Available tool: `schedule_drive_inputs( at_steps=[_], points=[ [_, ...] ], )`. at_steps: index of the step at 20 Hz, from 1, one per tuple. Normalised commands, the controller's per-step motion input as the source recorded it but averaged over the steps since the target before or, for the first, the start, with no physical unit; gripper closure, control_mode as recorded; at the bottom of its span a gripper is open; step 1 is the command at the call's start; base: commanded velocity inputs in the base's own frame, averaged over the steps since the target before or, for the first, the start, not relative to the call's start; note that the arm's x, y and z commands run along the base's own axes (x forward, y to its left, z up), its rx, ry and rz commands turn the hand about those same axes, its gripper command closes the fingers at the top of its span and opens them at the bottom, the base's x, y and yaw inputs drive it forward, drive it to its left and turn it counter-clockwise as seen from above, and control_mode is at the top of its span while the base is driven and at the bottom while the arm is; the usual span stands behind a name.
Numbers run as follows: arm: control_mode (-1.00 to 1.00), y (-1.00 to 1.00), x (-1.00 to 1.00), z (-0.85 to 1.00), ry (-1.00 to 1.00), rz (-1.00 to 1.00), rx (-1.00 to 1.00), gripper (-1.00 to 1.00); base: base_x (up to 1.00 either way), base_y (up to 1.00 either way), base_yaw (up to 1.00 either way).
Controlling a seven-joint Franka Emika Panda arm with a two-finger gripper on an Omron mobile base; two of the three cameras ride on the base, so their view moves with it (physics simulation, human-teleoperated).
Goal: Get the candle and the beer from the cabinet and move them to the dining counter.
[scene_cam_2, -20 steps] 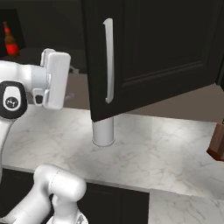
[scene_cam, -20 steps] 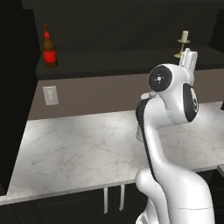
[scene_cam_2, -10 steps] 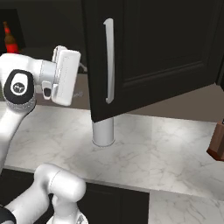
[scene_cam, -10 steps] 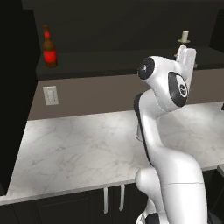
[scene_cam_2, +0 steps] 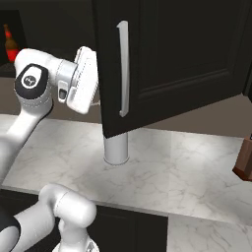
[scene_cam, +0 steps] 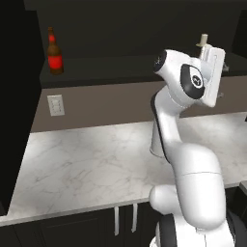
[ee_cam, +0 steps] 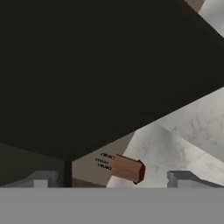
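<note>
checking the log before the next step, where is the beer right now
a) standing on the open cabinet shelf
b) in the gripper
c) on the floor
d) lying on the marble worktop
a: the beer stands upright on the cabinet shelf, far to the left of the open gripper, which holds nothing.

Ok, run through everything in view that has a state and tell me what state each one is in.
Hand: open, holding nothing.
Beer: upright on the cabinet shelf, capped, untouched.
Candle: upright on the same shelf, partly hidden behind the hand, not gripped.
Cabinet: door swung open over the worktop.
Knife block: standing on the marble worktop.
</note>
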Motion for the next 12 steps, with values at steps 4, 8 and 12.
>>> schedule_drive_inputs(
  at_steps=[4,8,12],
  points=[
    [-1.00,-0.25,0.11,-0.17,-0.07,-0.30,0.00,-1.00,0.00,0.00,0.00],
    [-1.00,-0.27,0.08,-0.15,-0.08,-0.30,0.00,-1.00,0.00,0.00,0.00],
    [-1.00,-0.27,0.01,-0.16,-0.09,-0.29,0.00,-1.00,0.00,0.00,0.00]
  ],
)
